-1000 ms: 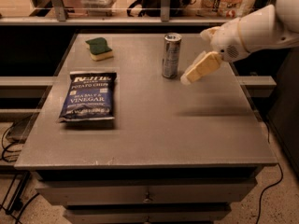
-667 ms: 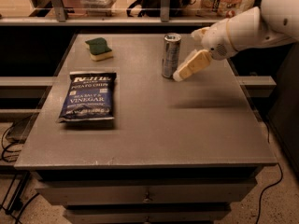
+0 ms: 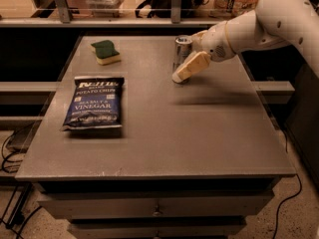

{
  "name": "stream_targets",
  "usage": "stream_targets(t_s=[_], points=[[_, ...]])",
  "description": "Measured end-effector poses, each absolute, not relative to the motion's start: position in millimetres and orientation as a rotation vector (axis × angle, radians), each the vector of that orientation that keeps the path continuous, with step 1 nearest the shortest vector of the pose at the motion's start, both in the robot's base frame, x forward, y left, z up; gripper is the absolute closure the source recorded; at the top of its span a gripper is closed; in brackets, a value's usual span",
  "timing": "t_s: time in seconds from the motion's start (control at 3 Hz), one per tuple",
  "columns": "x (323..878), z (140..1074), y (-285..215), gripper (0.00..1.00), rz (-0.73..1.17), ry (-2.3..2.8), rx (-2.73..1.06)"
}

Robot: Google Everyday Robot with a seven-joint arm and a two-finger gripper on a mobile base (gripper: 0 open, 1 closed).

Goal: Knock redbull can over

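Observation:
The redbull can (image 3: 182, 49) stands upright at the back middle of the grey table (image 3: 164, 133). It is slim, silver and blue, with a shiny top rim. My gripper (image 3: 185, 69) comes in from the right on a white arm. Its cream-coloured fingers (image 3: 189, 66) lie across the front of the can's lower half and hide it. The fingertips point down-left, close to the table top. The gripper appears to touch the can's right side.
A blue salt and vinegar chip bag (image 3: 94, 102) lies flat on the table's left side. A green and yellow sponge (image 3: 106, 52) sits at the back left. A shelf with clutter runs behind the table. Drawers are below its front edge.
My gripper has moved left, from beside the can's right to across its front. The can still stands upright in the same place.

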State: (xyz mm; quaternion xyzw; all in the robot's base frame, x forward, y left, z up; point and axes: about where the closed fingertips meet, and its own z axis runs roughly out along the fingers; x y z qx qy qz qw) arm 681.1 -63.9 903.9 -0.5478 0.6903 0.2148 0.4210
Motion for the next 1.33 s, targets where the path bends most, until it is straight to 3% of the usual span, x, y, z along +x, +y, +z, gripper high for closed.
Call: stream_targets(t_s=[0.67,1.0,1.33], points=[[686,909,-49,0.65,0.553,1.688,-1.393],[681,918,-57,0.88,0.444,1.706,-1.445],[674,930,-76,1.0,0.254,1.744,-1.519]])
